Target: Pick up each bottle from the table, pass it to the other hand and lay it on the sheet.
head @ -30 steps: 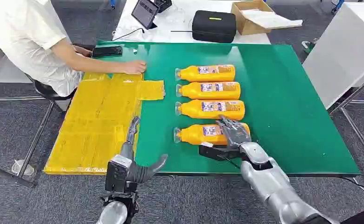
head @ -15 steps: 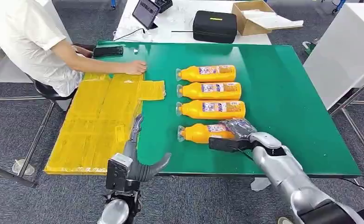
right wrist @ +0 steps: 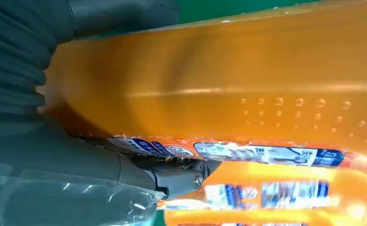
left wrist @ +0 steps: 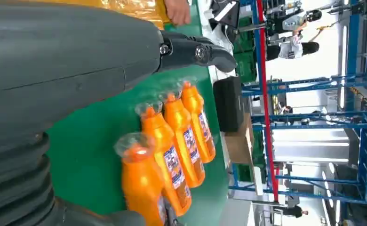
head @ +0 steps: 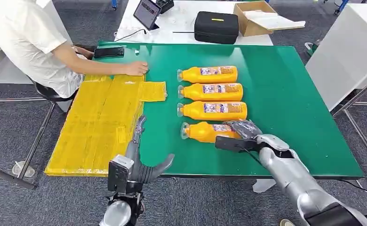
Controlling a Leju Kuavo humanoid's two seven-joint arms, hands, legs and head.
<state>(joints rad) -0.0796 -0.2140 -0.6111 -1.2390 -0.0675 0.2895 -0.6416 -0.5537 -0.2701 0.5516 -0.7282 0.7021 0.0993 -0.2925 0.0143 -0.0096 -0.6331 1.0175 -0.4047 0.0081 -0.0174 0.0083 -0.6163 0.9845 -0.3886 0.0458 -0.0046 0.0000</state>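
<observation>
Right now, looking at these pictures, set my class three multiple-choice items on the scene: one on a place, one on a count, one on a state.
1. Where is the yellow sheet?
A. at the table's left end
B. under the bottles
C. on the floor

2. How many orange bottles lie on the green table?
A. two
B. four
C. six

3. What is the right hand doing?
A. hanging free
B. gripping the nearest bottle
C. resting on the sheet

Answers:
1 A, it lies left of the bottle row.
2 B, four lie side by side.
3 B, its fingers wrap that bottle's body.
</observation>
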